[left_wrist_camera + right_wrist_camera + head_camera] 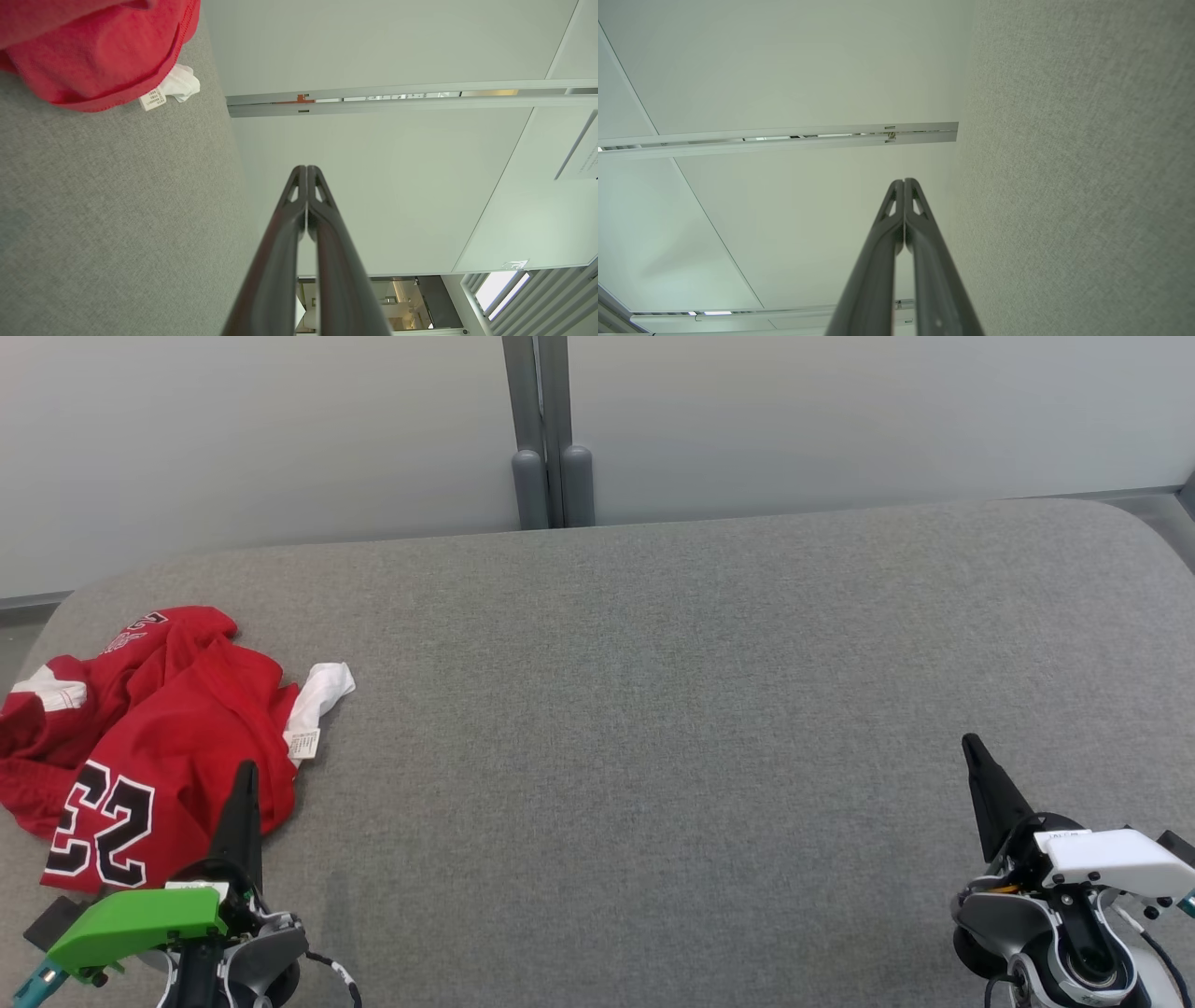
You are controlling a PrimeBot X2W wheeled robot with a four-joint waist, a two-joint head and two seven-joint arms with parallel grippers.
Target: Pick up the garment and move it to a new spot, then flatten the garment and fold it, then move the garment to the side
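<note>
**Both grippers closed and empty, red jersey crumpled at the robot's left**

Down at the near edge, the left gripper sits under its green housing, its two dark fingers pressed tight together into a single point. The left wrist view confirms it: the left gripper has its tips meeting with nothing between them.

Over on the other side, the right gripper, with its white housing, is pinched closed just the same. It is empty, and its own wrist view shows the right gripper with the tips touching.

Now the garment. A red jersey lies bunched up at the left end of the grey fabric surface, its black-and-white number 23 facing up. The left fingertip stands in front of its near hem in the head view. From the left wrist the red jersey lies off to one side, clear of the fingers.

A white care label pokes out at the jersey's right edge, beside a white fold of cloth.

Beyond the surface rise pale wall panels, split by a grey post.
</note>
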